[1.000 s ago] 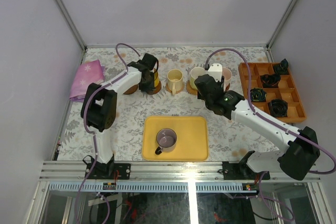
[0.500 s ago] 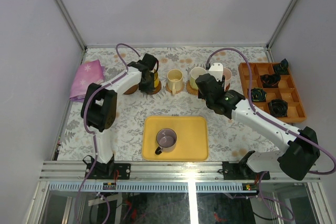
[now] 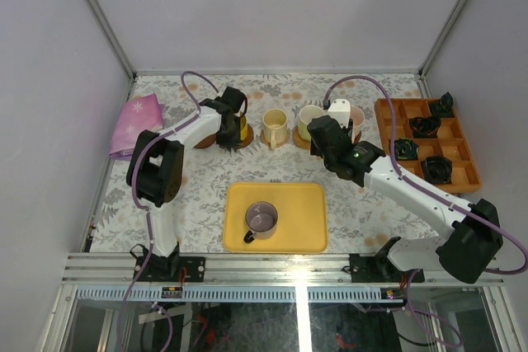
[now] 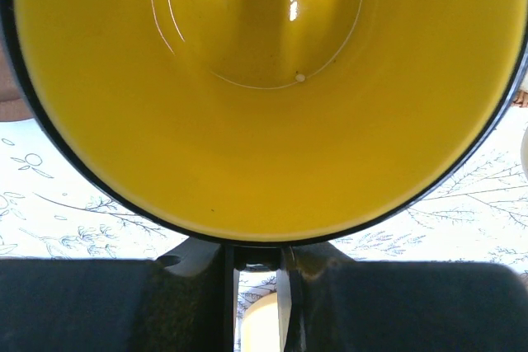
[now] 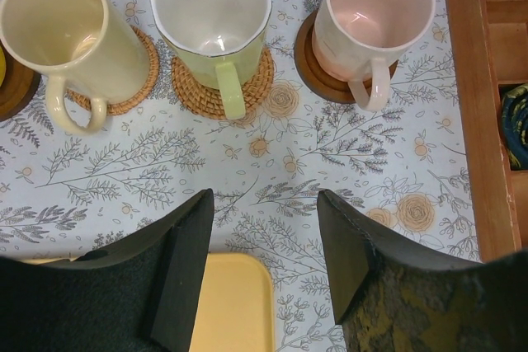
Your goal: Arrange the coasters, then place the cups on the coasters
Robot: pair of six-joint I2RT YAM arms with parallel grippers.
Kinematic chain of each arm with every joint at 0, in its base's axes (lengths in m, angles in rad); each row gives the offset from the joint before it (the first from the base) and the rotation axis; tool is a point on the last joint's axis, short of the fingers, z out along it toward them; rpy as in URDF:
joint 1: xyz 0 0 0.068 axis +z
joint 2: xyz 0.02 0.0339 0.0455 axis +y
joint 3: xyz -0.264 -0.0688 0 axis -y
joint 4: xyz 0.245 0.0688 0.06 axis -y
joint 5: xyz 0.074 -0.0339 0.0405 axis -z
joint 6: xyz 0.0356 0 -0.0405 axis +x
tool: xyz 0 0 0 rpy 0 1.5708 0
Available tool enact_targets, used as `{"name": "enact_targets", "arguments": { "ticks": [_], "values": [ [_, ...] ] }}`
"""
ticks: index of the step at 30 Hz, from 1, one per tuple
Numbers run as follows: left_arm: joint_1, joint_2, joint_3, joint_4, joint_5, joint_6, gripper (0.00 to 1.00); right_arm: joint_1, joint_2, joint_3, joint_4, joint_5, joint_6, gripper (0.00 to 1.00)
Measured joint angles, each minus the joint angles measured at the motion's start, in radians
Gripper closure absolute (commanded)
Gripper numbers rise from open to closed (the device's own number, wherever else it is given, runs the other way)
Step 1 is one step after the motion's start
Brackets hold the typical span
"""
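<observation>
Currently pinches yellow cup [image 4: 264, 121] in nearly closed left gripper [image 4: 257, 257], likely seating it on dark brown coaster [image 3: 244, 143]; holds right gripper [image 5: 264, 199] open, empty, near pale green cup [image 5: 213, 14].

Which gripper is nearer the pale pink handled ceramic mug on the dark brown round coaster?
Right. The right gripper hangs open just on the near side of the pale pink mug; the left gripper is well off to its left, clamped on the yellow mug.

Robot lab cell: white enclosure walls [image 3: 272, 14], aluminium rail [image 3: 289, 268]
</observation>
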Motion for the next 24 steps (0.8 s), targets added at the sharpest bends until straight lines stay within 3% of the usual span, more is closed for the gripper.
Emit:
{"name": "enact_targets", "arguments": {
  "ticks": [24],
  "values": [
    [0.0, 0.007, -0.005, 0.024, 0.03, 0.0, 1.0, 0.0, 0.008, 0.0, 0.001, -0.023, 0.005, 0.39]
  ]
}}
